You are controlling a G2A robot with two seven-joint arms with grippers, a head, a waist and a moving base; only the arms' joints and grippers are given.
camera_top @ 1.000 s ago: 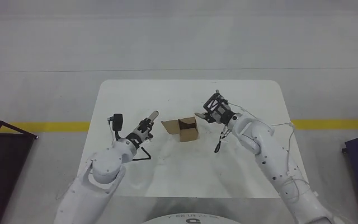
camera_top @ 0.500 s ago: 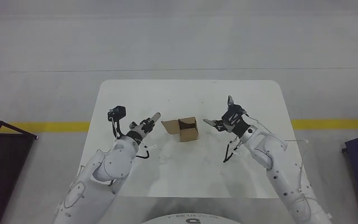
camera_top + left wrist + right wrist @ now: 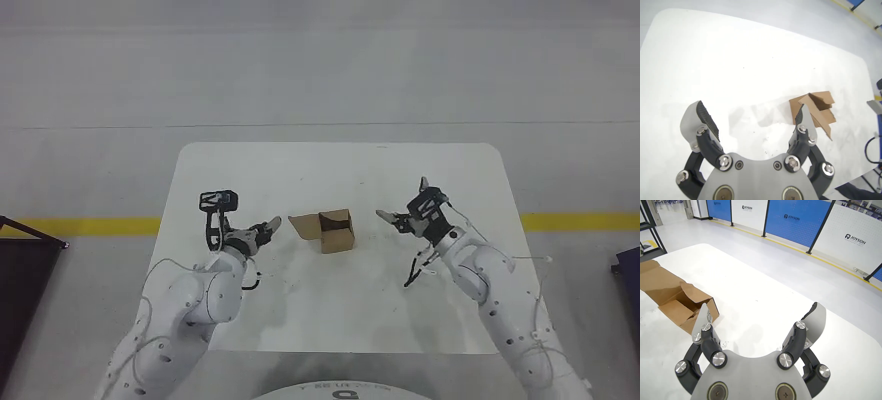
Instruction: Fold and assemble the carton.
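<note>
A small brown carton (image 3: 327, 230) lies on the white table (image 3: 330, 300) near its middle, its top open and one flap spread flat toward the left arm. My left gripper (image 3: 262, 229) hovers a short way left of it, open and holding nothing. In the left wrist view the carton (image 3: 824, 98) sits beyond one fingertip of the left gripper (image 3: 751, 103). To the carton's right, my right gripper (image 3: 401, 198) is open and apart from it. The right wrist view shows the carton (image 3: 668, 291) with its open cavity just past the right gripper (image 3: 760, 303).
The table's rounded far corners (image 3: 190, 150) and front edge bound the work area. A black cable (image 3: 412, 272) hangs from the right arm over the table. Blue and white fence panels (image 3: 795, 220) stand across the floor beyond the table.
The right gripper has drawn back from the carton toward the right. The left gripper has stayed a short way left of the carton and now shows its fingers spread. The carton has stayed in place.
</note>
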